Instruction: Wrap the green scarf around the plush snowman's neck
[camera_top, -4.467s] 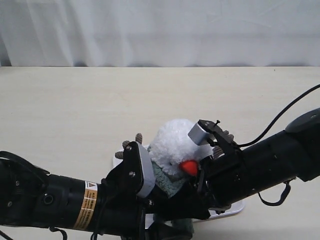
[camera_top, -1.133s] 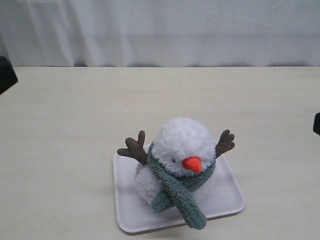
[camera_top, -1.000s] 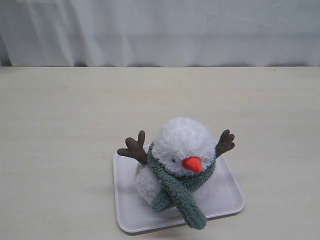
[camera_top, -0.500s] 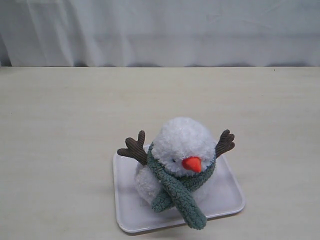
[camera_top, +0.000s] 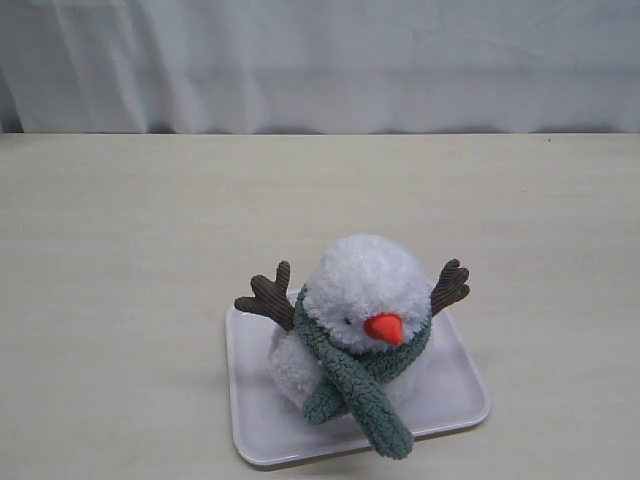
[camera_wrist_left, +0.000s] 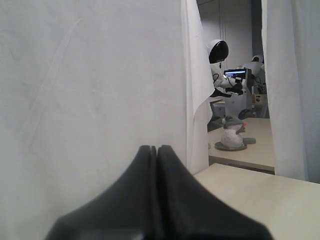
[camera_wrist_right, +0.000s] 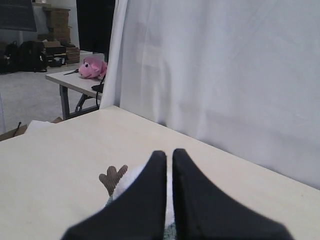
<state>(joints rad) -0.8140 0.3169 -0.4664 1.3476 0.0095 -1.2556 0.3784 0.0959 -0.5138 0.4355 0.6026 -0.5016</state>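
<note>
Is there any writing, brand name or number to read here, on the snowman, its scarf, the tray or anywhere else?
No text can be read in any view.
Snowman, scarf, tray: no label, tag or print shows.
Lit screen, far in the background of the left wrist view: too small and blurred to read.

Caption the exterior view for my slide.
Plush snowman on a white tray, wearing the green scarf, ends crossed in front.
</note>
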